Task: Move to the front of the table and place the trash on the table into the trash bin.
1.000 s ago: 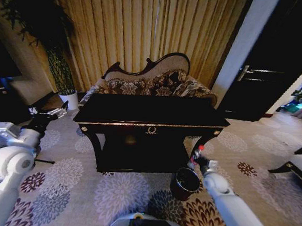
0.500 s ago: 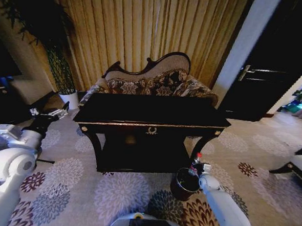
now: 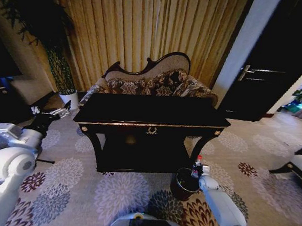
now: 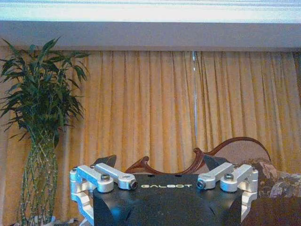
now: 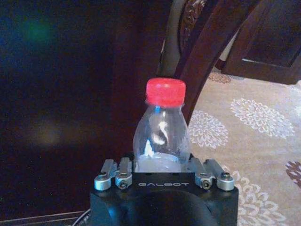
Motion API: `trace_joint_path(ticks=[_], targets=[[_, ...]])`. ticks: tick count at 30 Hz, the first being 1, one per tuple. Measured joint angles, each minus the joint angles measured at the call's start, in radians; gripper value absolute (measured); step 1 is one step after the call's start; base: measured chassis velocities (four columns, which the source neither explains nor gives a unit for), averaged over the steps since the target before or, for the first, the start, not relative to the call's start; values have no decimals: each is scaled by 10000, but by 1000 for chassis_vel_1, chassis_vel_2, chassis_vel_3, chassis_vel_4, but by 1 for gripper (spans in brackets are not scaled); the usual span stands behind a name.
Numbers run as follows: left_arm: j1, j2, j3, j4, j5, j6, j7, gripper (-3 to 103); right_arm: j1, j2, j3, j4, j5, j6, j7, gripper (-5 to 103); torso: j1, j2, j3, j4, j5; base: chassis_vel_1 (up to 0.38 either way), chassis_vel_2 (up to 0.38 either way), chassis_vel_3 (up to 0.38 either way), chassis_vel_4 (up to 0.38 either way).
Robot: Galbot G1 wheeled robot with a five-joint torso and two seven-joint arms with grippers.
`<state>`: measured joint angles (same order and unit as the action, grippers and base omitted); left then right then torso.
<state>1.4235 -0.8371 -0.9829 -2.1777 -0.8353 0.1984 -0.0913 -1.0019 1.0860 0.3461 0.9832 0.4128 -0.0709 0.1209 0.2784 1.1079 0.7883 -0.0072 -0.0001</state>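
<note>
Right gripper opening around bottle, upright over bin rim beside desk front right leg. Left gripper apart, idle. Risk: off-centre release, bottle strikes rim, falls on carpet.

red-capped clear bottle, reddish-brown bin

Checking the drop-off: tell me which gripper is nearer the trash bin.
Right. The right gripper, opening around the bottle, hangs at the trash bin rim. The left gripper is open, far off past the table, near the plant pot.
</note>
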Motion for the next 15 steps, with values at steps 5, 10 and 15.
trace_joint_path(ticks=[5,10,15], targets=[[11,-10,1,19,5,-9,6,100,-73,-96,11,104,-4,-29,-43,65,0,1,0,0,0,0,0,0,0],[0,28,-16,43,4,-53,6,100,-100,-117,41,121,9,-39,-47,77,0,1,0,1,0,0,0,0,0],[-19,42,11,61,2,-78,5,100,-106,-112,52,171,16,-47,-46,97,0,1,0,0,0,0,0,0,0]])
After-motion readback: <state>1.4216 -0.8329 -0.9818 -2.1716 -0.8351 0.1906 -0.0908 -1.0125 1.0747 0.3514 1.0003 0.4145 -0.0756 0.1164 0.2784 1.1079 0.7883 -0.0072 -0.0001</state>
